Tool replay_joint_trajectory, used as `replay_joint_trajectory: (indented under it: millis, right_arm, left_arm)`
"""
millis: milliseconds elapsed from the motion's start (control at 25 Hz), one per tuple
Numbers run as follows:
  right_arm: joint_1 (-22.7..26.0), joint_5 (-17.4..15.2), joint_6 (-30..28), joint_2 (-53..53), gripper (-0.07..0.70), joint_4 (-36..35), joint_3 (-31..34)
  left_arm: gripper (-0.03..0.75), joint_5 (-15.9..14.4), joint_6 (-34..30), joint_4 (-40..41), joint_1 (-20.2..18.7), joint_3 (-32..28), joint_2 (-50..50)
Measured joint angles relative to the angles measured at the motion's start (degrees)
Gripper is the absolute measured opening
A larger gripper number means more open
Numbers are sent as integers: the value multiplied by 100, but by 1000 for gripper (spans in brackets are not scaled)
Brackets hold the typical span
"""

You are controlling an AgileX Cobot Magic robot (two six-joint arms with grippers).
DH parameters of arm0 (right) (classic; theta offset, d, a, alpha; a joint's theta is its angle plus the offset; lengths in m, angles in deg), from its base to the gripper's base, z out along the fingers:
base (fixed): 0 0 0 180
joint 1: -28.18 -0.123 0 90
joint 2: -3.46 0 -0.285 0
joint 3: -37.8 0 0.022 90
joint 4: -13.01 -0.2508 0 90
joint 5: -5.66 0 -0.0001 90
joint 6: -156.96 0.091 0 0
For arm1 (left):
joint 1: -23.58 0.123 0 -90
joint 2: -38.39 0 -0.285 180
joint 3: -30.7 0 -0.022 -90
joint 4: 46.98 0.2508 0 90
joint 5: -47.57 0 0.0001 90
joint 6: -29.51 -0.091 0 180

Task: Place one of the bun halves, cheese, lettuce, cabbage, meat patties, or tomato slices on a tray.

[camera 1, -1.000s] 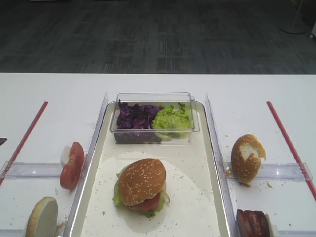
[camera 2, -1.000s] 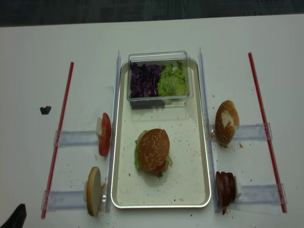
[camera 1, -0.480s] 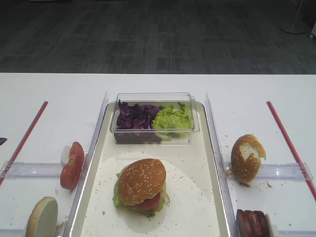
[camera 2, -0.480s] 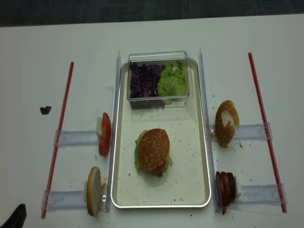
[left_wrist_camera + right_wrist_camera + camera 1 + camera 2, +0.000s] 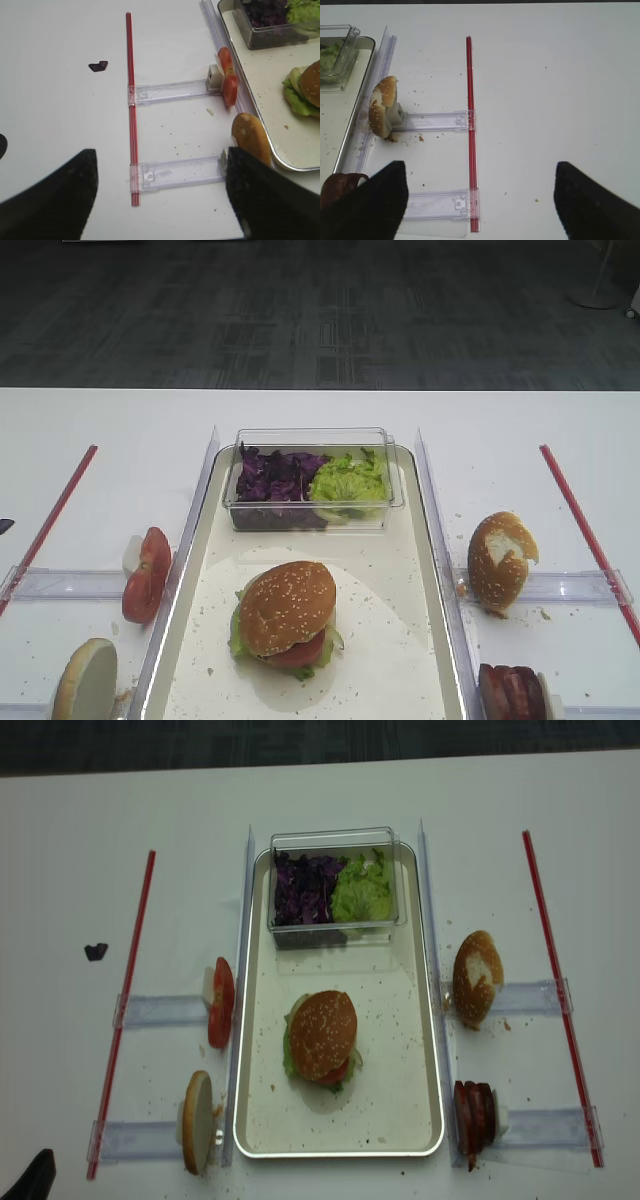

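1. A thin red strip (image 5: 125,1010) runs along the left side of the white worktop (image 5: 60,850), with a small dark scrap (image 5: 95,951) lying further left of it.
2. The left end effector (image 5: 160,192) shows in its wrist view as two dark fingers spread wide apart, nothing between them; it is released and hangs above the worktop.
3. Round red tomato slices (image 5: 220,1002) stand on edge in a clear plastic holder (image 5: 160,1011), just left of the tray.
4. Nearer the front, a pale flat-faced bun half (image 5: 196,1121) stands on edge in a second clear holder (image 5: 135,1138).
5. The long cream-white tray with a metallic rim (image 5: 400,1110), speckled with crumbs, lies in the middle.
6. At its far end sits a small clear plastic tub (image 5: 335,835) holding dark purple shredded cabbage (image 5: 305,888) on the left and crinkly light-green lettuce (image 5: 362,890) on the right.
7. On the middle of the tray rests a stacked burger: the golden-brown sesame-dotted bun top (image 5: 323,1034) lies over green leaf and a red slice peeking out.
8. Right of the tray, a brown bun half with a torn white patch (image 5: 476,977) stands in a holder.
9. Dark reddish-brown meat patties (image 5: 474,1113) stand on edge nearer the front.
10. The right end effector (image 5: 480,197) has its dark fingers wide apart and empty, released.
11. A second red strip (image 5: 558,990) lies furthest right.
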Motion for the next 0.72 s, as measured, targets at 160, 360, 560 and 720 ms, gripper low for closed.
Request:
replay_joint_trajectory:
  millis: [160,360,560,720]
  right_arm:
    - [0,0,0,0,614,0,0]
    - [0,0,0,0,614,0,0]
    - [0,0,0,0,614,0,0]
    - [0,0,0,0,614,0,0]
  left_arm:
    - [491,0,0,-32,0,0,0]
    - [491,0,0,0,0,0,0]
    - [491,0,0,-32,0,0,0]
    - [491,0,0,0,0,0,0]
